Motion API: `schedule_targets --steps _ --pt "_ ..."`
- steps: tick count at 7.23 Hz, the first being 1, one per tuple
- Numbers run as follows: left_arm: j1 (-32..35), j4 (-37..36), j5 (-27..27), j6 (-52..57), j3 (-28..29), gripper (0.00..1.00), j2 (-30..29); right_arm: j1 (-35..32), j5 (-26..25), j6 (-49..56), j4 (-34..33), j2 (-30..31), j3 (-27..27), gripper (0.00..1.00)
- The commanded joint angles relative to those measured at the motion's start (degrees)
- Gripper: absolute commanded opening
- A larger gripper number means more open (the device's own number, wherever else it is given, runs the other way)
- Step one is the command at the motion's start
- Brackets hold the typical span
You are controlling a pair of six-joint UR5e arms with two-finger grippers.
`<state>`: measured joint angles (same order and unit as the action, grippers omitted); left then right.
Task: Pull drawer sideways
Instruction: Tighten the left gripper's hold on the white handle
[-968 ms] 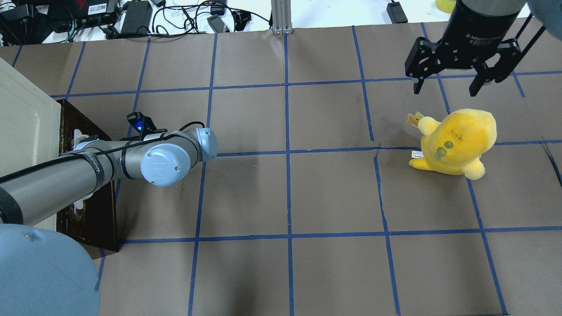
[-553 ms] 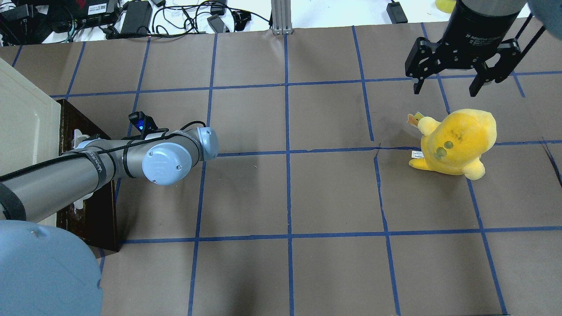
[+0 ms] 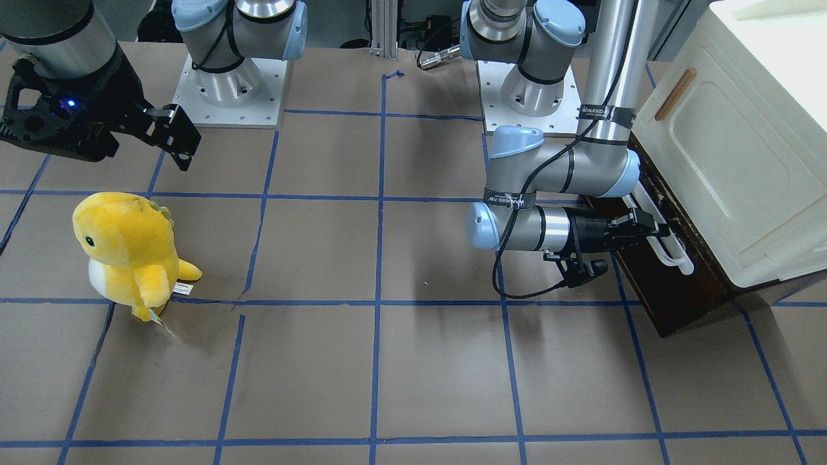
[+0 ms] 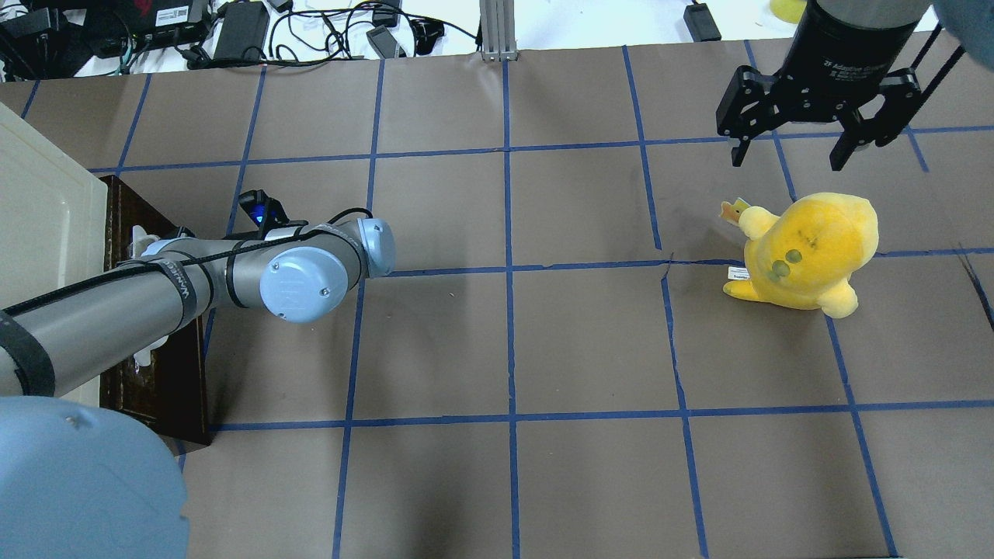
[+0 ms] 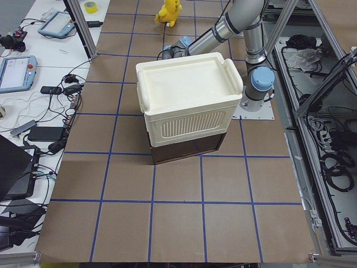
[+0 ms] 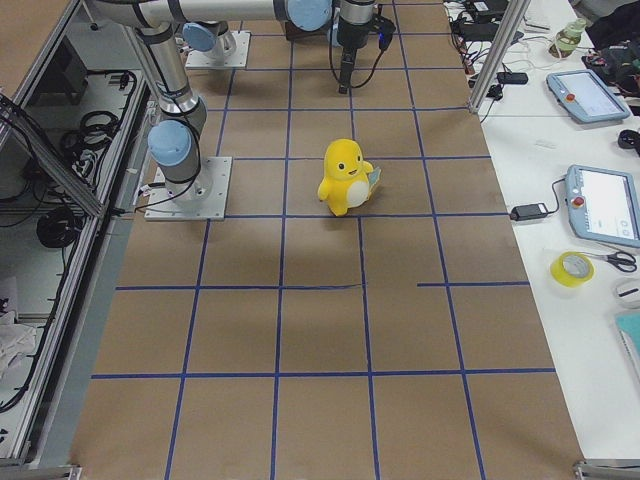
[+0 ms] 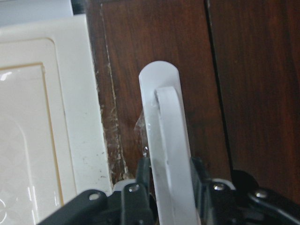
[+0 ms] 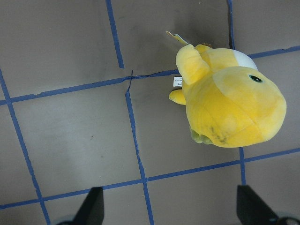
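Grasp under way, pull pending: the left end effector (image 7: 168,185) is closing on the white bar handle (image 7: 165,136) of the drawer (image 3: 675,294), which sits under the cream cabinet (image 3: 743,161) at the left end of the worktop (image 3: 387,361), no interior showing. The next move calls for a straight pull toward the worktop's middle; the right end effector (image 4: 786,161) hangs wide open near the plush toy (image 4: 808,248).

A yellow plush toy (image 4: 804,252) with a white belly stood upright on the right part of the brown paper surface (image 4: 590,341), over one of the blue tape lines (image 4: 510,349) that marked a grid of squares. At the left edge stood a cream cabinet (image 5: 187,95), its panelled door bearing a small wooden handle (image 3: 675,94). Black cables and power adapters (image 4: 326,31) lay along the far edge, beside an aluminium post (image 4: 497,27).
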<state>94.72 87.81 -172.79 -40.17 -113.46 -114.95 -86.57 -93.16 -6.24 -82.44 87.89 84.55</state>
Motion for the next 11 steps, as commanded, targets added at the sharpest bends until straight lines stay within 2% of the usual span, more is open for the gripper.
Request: schedule_targets --steps 1,4,7,11 --pt "0.2 0.2 0.2 0.0 0.0 0.32 0.0 0.1 0.0 0.0 0.1 0.0 0.0 1.0" --pt "0.2 0.2 0.2 -0.2 -0.1 0.29 -0.1 0.0 0.0 0.0 0.0 0.0 0.0 1.0" --pt "0.2 0.1 0.2 0.2 0.0 0.1 -0.2 0.0 0.0 0.0 0.0 0.0 0.0 1.0" --pt "0.7 0.2 0.1 0.7 0.3 0.08 -0.6 0.0 0.0 0.0 0.0 0.0 0.0 1.0"
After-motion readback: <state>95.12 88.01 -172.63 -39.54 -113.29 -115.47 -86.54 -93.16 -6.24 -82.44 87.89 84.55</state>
